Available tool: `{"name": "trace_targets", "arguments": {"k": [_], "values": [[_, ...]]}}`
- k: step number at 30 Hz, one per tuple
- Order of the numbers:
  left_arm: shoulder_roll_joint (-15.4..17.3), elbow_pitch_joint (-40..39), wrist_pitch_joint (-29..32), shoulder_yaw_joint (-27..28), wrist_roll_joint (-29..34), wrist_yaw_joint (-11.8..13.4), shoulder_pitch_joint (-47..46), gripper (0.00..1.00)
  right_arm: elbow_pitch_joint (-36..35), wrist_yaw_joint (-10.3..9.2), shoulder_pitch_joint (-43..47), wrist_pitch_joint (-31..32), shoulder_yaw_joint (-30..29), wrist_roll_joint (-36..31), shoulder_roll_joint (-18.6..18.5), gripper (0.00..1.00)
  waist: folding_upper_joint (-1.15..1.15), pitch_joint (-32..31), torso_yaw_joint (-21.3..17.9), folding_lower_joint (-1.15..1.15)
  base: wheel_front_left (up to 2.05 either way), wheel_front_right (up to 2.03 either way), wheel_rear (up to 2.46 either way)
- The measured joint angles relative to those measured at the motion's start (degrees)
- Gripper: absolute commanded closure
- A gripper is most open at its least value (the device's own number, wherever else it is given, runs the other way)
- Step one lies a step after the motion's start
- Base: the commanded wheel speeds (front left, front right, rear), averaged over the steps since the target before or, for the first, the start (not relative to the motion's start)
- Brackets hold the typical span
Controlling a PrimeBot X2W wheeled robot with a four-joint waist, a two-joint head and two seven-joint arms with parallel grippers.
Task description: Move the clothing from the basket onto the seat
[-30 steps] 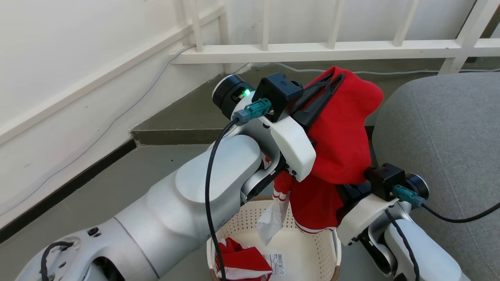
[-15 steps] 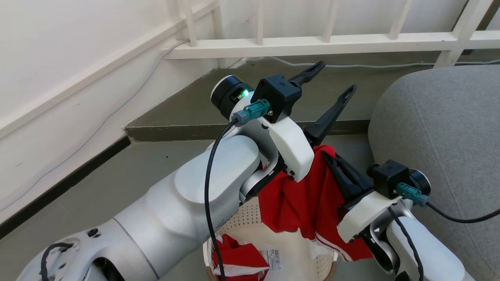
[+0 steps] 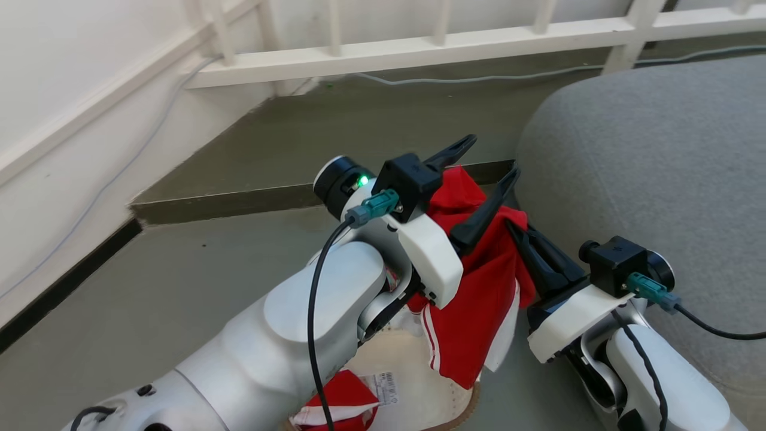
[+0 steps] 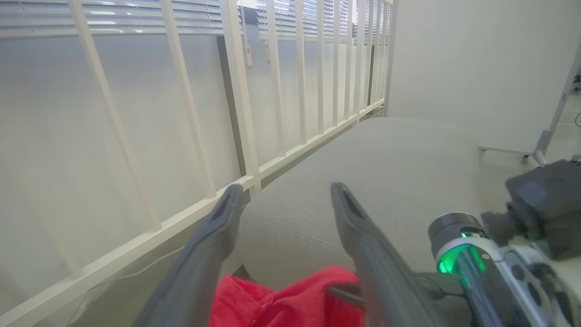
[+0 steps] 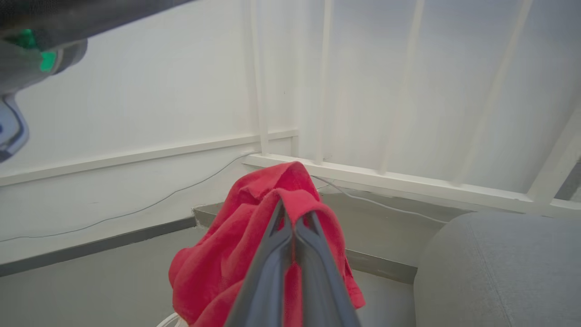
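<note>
A red garment of the clothing (image 3: 479, 299) with white stripe trim hangs above the basket (image 3: 419, 383), just left of the seat (image 3: 646, 167). My right gripper (image 3: 516, 230) is shut on its upper fold; in the right wrist view the red garment (image 5: 218, 263) drapes over the closed right gripper (image 5: 290, 206). My left gripper (image 3: 486, 163) stands open just above the cloth, fingers apart and holding nothing. In the left wrist view the open left gripper (image 4: 286, 188) points over the grey seat (image 4: 386, 181), with the red garment (image 4: 281, 299) below. Another red garment (image 3: 335, 401) lies in the basket.
A white railing (image 3: 419, 48) runs along the back above a raised floor step (image 3: 299, 194). A white wall with a dark skirting (image 3: 60, 287) stands at the left. A thin cable (image 3: 479, 76) lies on the floor behind the seat.
My left gripper has opened and let go of the red garment, which now hangs from the shut right gripper. The left arm has come lower, and the camera has turned toward the seat.
</note>
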Motion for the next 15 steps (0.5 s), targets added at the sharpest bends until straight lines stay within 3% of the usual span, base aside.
{"name": "trace_targets", "arguments": {"k": [15], "values": [[0.14,0.51,0.0,6.25,5.3,-1.99,7.76,0.0,-4.2,0.0,0.13,0.0,-1.0,1.85,-1.6,1.0,0.0,0.43,-10.91,0.0,0.0,0.0,0.0]]}}
